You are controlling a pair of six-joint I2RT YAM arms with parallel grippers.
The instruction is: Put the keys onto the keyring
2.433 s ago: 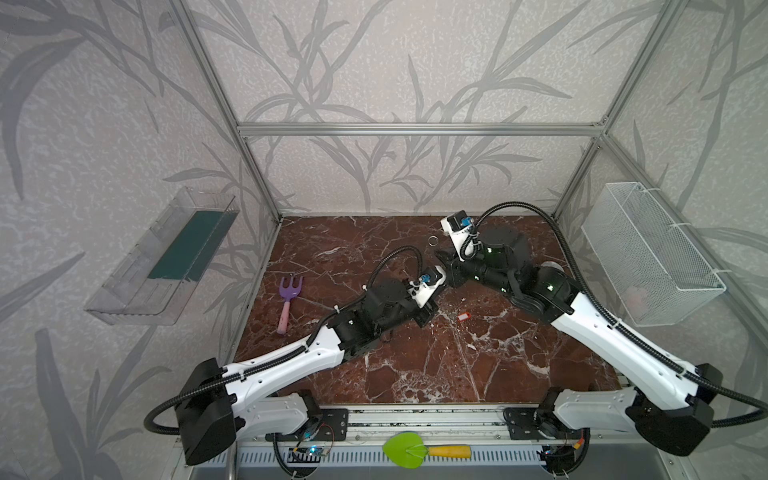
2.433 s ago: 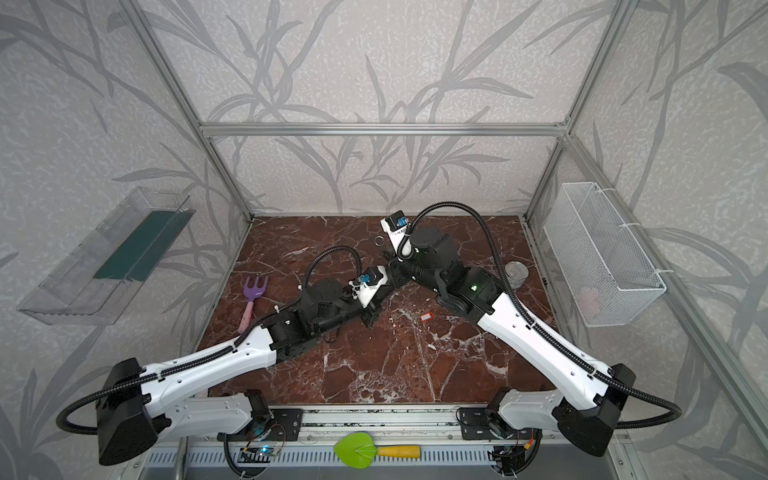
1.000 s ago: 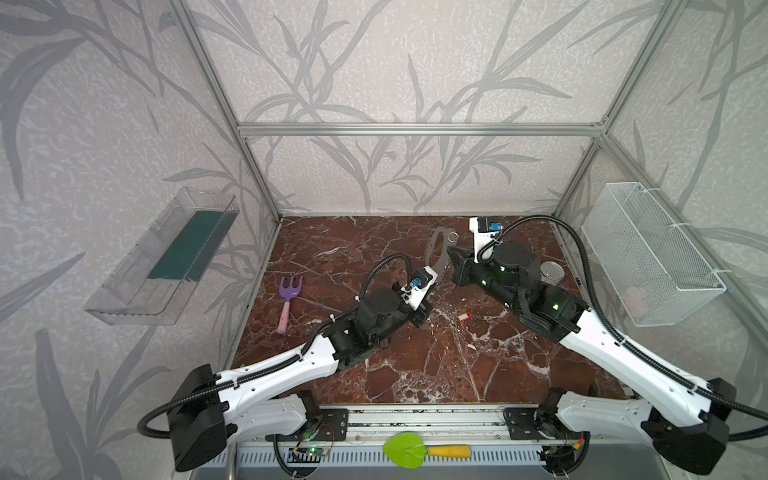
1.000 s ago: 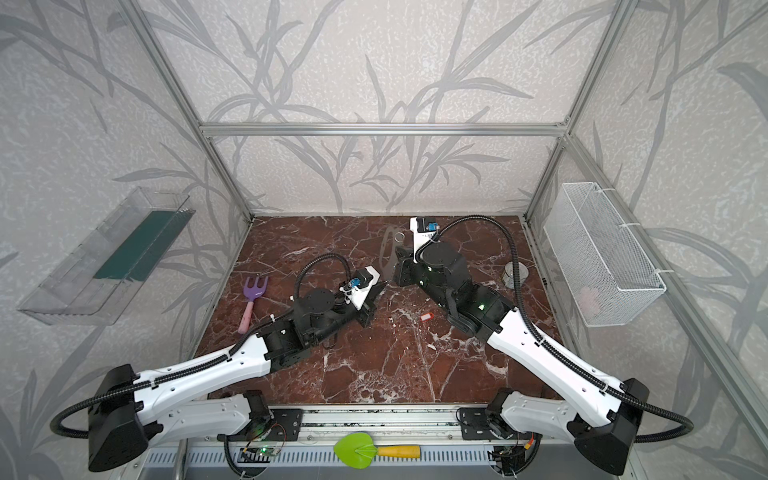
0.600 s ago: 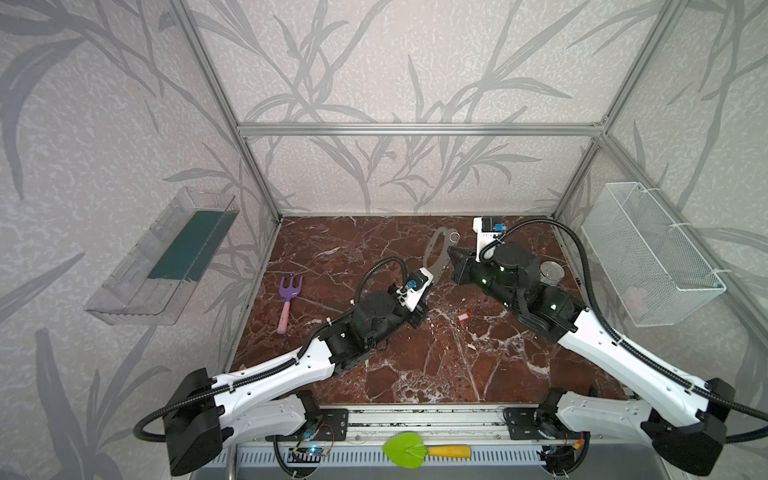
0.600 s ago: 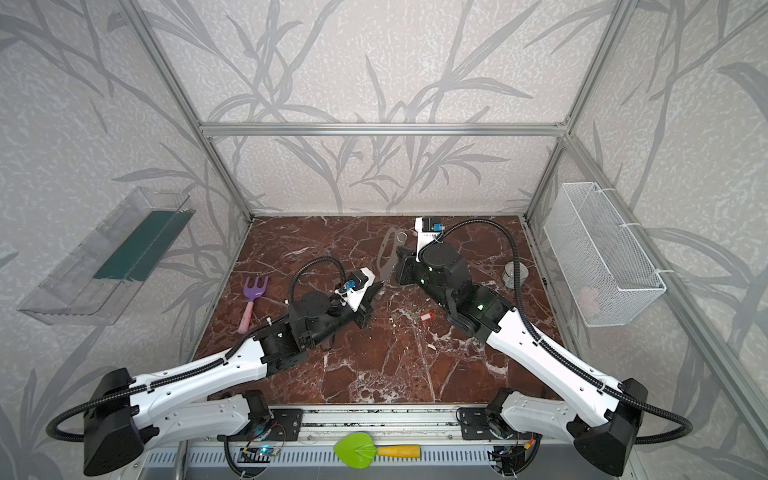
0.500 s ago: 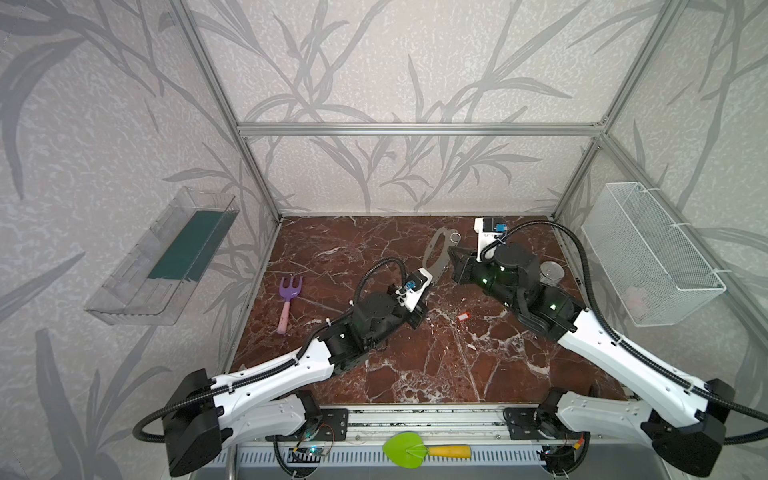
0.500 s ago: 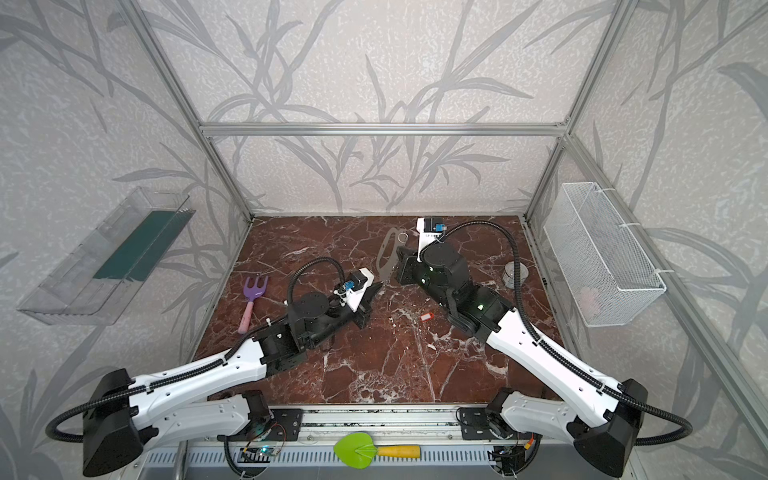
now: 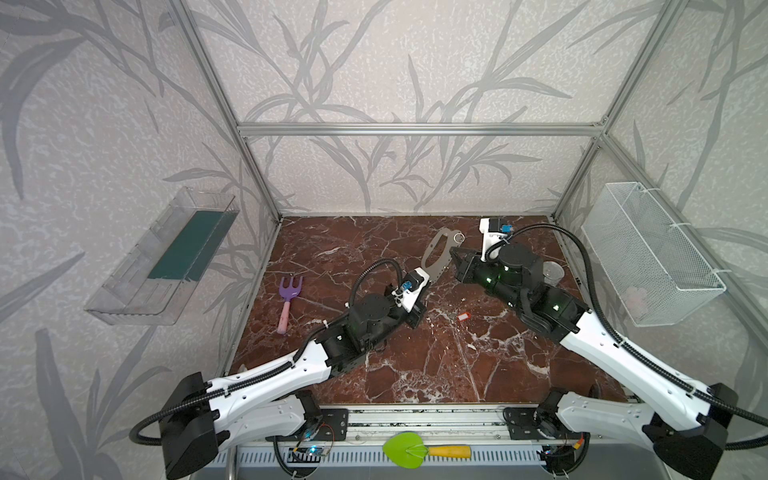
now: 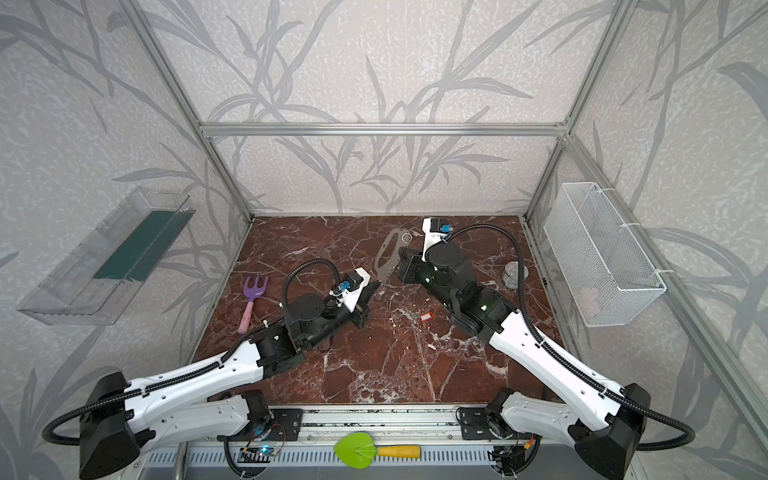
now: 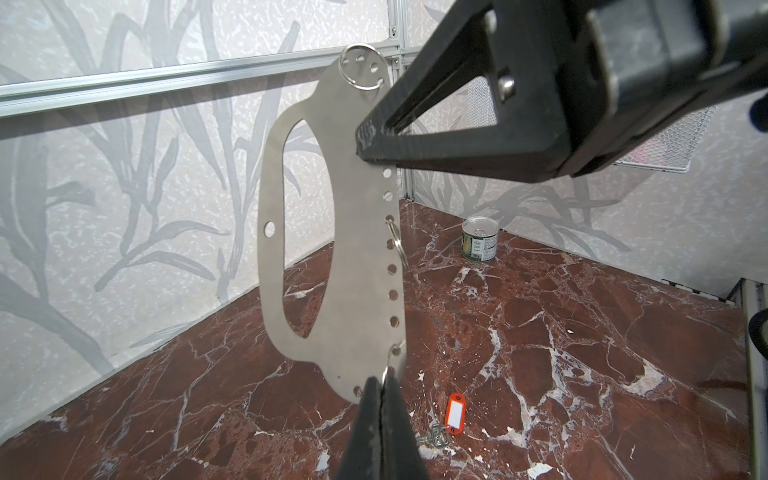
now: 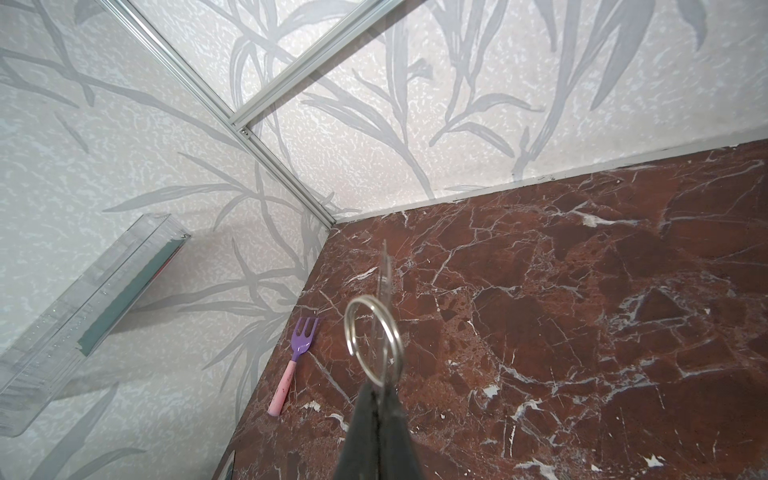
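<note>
Keys [image 11: 451, 415], silver with red plastic tag, lie below the upright pale-grey D-shaped keyring [image 11: 357, 249]; left gripper [image 11: 380, 384] clamps its bottom, nearer; right gripper [image 11: 368, 147] clamps its edge.

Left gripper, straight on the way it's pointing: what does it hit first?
Probably the keyring: the left gripper is shut on a small ring at its lower corner, and the plate's face stands right ahead. Depth beyond is unclear.

left arm [image 9: 266, 376] and right arm [image 9: 540, 299] match: glossy white shells [image 9: 602, 353] low down, chunky black joint housings [image 9: 370, 309], black ribbed conduit [image 9: 376, 261] looping off each. green leds [image 10: 482, 308] on the right one. left end effector [image 11: 381, 382] and right end effector [image 11: 368, 143] are matte black wedges.
</note>
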